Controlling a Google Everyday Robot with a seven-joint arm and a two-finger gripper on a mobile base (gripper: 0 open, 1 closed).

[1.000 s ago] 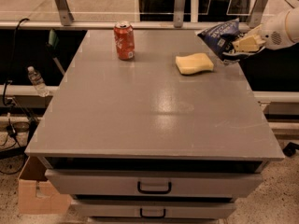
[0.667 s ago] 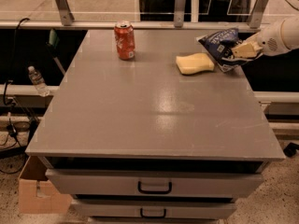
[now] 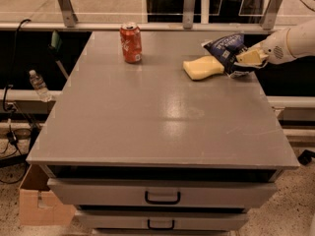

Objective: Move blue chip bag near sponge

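Evidently at the placing step, the crinkly navy foil blue chip bag [image 3: 226,47] lies at the far right of the smooth grey table [image 3: 147,127], just beside the soft, pale yellow sponge [image 3: 203,67]. The gripper [image 3: 250,58] is opening at the bag's right edge, letting it go. A red soda can [image 3: 131,42] stands well apart.
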